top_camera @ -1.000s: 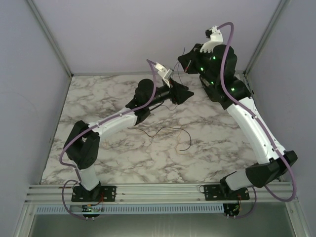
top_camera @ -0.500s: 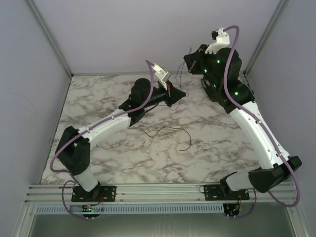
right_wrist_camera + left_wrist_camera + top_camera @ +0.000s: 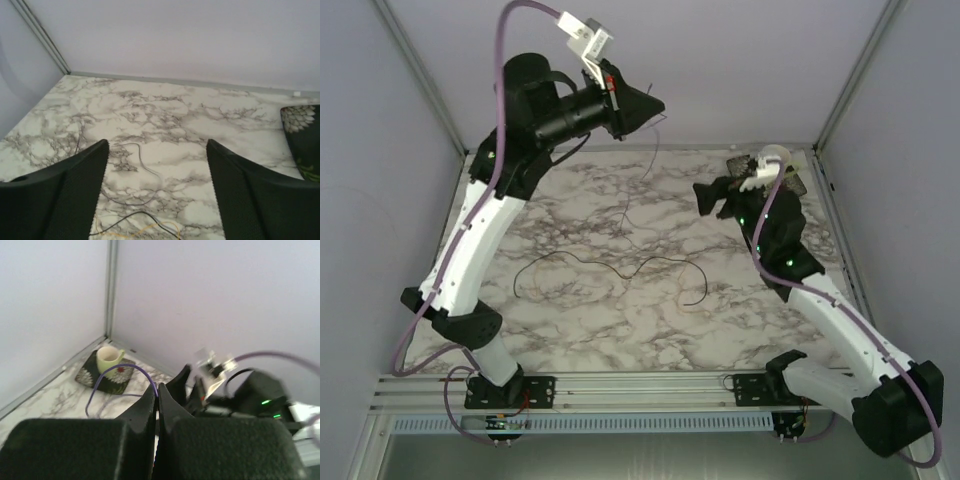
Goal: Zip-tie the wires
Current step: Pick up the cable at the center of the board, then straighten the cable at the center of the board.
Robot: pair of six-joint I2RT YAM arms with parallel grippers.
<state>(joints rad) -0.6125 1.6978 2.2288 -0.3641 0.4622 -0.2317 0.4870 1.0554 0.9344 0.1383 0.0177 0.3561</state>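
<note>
Left wrist view has the left claw (image 3: 157, 390) pinched flat, its two pads pressed together on one thin strand of the wires (image 3: 117, 369). The strand arcs out of the tips toward the left of the frame. Seen from above, this claw sits high in the upper middle, and the strand hangs from it down to the table (image 3: 560, 330), where the other loops lie curled across the centre.

At centre right from above, the right claw (image 3: 156, 144) is spread wide and holds nothing. Its own view shows a dark strand on the marble ahead of it and a yellow strand (image 3: 135, 231) at the bottom edge. A cup (image 3: 110, 356) stands on a flowered mat (image 3: 102, 380) in the far corner.

These wires look almost weightless, limp and a little springy, so they would likely slip through padded tips. A firm pinch seems best, taken where loops cross so that several gather at once, not at a loose end.
</note>
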